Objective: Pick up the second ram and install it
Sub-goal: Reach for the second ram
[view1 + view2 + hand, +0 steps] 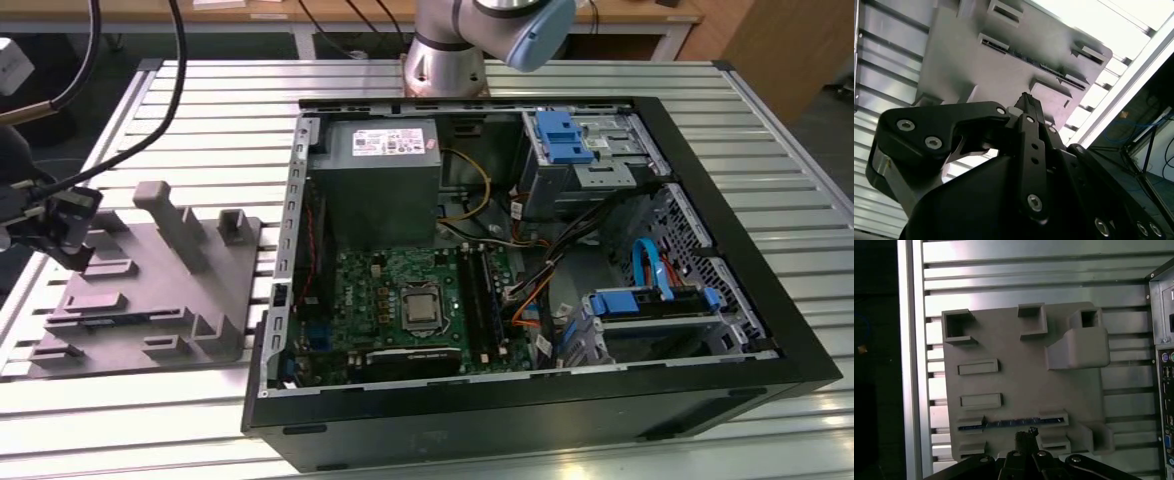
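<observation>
- Slatted metal table (747, 110) carries the whole job, with an open computer case (747, 370) on the exterior view's right and a grey fixture plate (160, 300) on its left, well apart from the board inside
- Inside the case lie the motherboard (387, 290), its long black memory slots (481, 300), a power supply (380, 175) and loose wires (534, 295) draped close to those slots; I judge these wires the likeliest thing to foul a stick brought in there
- On the plate, a tall sloped block (1079, 347) and square posts (958, 325) stand up around the working area, so room for sideways travel there is tight
- Black cables (160, 110) hang over the table's far corner down towards the gripper (78, 255) and could drag on it
- That gripper hovers above the plate's near edge, its tips pressed together and holding nothing, in both wrist views (1026, 434) (1026, 100)
- The second ram (1014, 422) stands on edge in a narrow groove of the plate, flanked by low retaining blocks, just beside the tips and apart from them
- Risk, as I judge it: lowered while closed, the tips would strike the stick's top edge or the blocks; a grip off centre could tilt it and jam it in the groove
</observation>
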Controlling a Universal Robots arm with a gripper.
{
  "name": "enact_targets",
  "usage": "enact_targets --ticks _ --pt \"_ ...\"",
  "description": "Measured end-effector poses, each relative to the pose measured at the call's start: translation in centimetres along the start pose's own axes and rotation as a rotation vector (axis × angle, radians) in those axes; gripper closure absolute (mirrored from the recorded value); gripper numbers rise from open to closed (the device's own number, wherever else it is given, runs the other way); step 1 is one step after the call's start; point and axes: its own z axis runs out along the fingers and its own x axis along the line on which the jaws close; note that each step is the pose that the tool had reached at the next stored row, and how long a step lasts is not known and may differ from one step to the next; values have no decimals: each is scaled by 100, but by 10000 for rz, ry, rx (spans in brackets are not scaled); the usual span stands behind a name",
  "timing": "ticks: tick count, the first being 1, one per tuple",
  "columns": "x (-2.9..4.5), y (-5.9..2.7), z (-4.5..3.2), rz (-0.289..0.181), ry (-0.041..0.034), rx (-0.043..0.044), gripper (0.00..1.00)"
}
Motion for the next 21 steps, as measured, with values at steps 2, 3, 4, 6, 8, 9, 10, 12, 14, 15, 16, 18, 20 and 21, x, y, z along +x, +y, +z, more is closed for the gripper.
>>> enact_targets --ticks 2,3,4,6,8,9,10,12,14,15,16,18,20,21 --pt "0 -3 35 0 5 1 90" --pt "0 -4 53 0 6 2 90" --pt "0 -5 72 0 5 0 90" --pt "1 -6 109 0 7 1 90" --pt "2 -8 145 0 7 2 90" --pt "2 -9 163 -1 6 2 90" --pt "3 -10 181 -1 6 3 90" --pt "6 -11 218 0 6 5 90" --pt "10 -13 254 -1 6 6 90" --pt "13 -14 272 -1 6 8 90" --pt "15 -14 290 -1 6 9 90" --pt "20 -16 326 -1 6 11 90" --pt "42 -19 361 1 8 19 90" --pt "60 -22 380 -1 6 22 90"
